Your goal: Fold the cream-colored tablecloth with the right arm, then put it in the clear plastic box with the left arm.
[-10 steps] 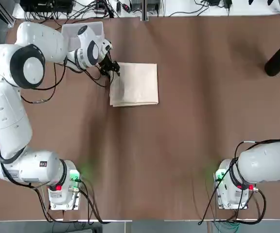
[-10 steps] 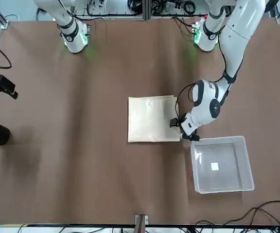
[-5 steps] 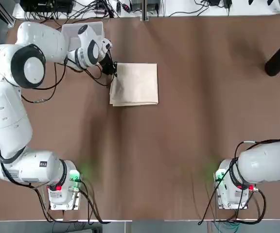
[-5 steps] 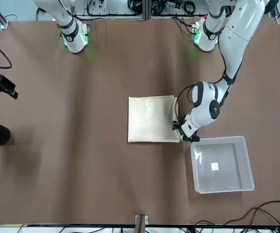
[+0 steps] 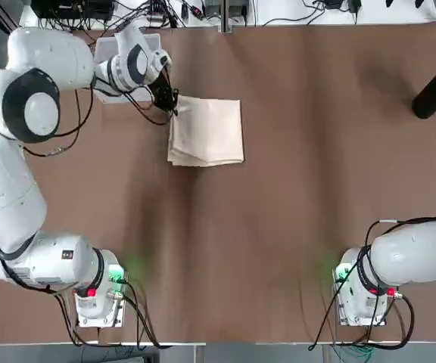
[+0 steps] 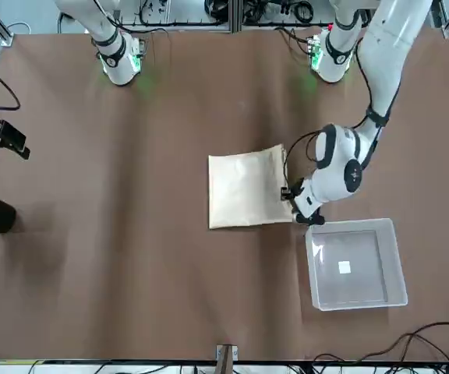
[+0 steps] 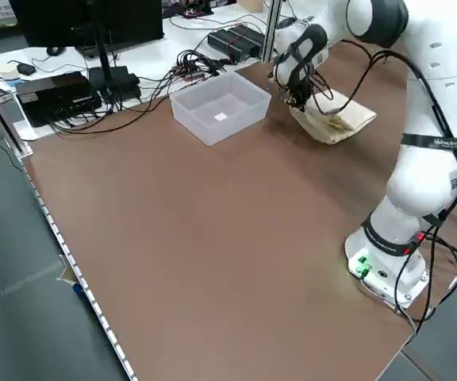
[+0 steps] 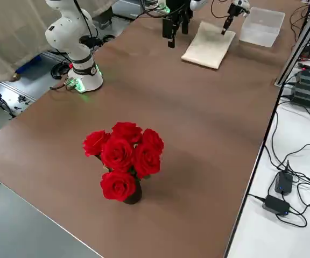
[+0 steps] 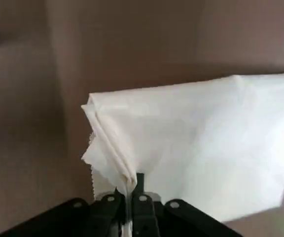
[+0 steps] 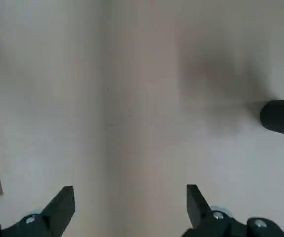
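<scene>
Cream-colored tablecloth: its edge is pinched in the left pincer, closed tight.

The left arm bends over the table, its gripper closed and lowered; the right arm reaches outward from its base, its two fingers spread wide.

Your desk: brown top. On it, you have: one clear box, low-walled, white label inside; one black vase of red roses; two white arm bases, green and red lit, along your side.
</scene>
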Controlling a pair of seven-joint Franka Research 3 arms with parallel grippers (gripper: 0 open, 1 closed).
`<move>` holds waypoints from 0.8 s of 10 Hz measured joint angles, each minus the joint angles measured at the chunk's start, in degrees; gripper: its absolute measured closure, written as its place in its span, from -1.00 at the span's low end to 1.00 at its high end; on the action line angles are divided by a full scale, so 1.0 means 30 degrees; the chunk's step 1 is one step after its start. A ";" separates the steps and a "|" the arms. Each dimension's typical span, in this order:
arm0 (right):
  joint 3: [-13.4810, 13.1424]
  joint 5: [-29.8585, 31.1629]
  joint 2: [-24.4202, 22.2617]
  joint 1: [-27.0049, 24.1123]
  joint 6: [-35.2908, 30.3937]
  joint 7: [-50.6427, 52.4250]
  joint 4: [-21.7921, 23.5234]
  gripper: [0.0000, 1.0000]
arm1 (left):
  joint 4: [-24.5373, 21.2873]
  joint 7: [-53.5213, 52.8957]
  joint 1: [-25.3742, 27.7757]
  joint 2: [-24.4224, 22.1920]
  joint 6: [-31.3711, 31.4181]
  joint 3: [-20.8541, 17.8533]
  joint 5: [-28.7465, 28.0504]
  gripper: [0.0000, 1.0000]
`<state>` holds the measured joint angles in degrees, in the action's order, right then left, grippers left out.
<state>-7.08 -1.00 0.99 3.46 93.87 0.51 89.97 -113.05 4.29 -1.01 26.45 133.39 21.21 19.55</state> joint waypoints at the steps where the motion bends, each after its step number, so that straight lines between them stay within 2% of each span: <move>1: -0.0003 0.0000 -0.0001 0.0002 0.0005 0.0000 0.0001 -1.00 | 0.0012 0.0095 0.0279 -0.0725 -0.1296 -0.0052 -0.0550 0.87; 3: -0.0008 0.0000 -0.0002 0.0003 0.0016 -0.0001 0.0001 -1.00 | 0.0117 0.0772 0.0652 -0.1918 -0.3640 -0.0101 -0.1714 0.87; 5: -0.0023 0.0000 -0.0002 0.0003 0.0021 -0.0003 0.0002 -1.00 | 0.0959 0.2329 0.0380 -0.2716 -0.5640 0.0072 -0.2285 0.87; 8: -0.0047 0.0000 -0.0001 0.0007 0.0026 -0.0005 0.0004 -1.00 | 0.1996 0.6764 -0.2348 -0.2698 -0.6419 0.0210 -0.3961 0.87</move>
<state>-7.22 -1.00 0.99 3.49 93.95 0.49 89.98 -107.07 24.59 -8.06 18.35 114.13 21.84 7.67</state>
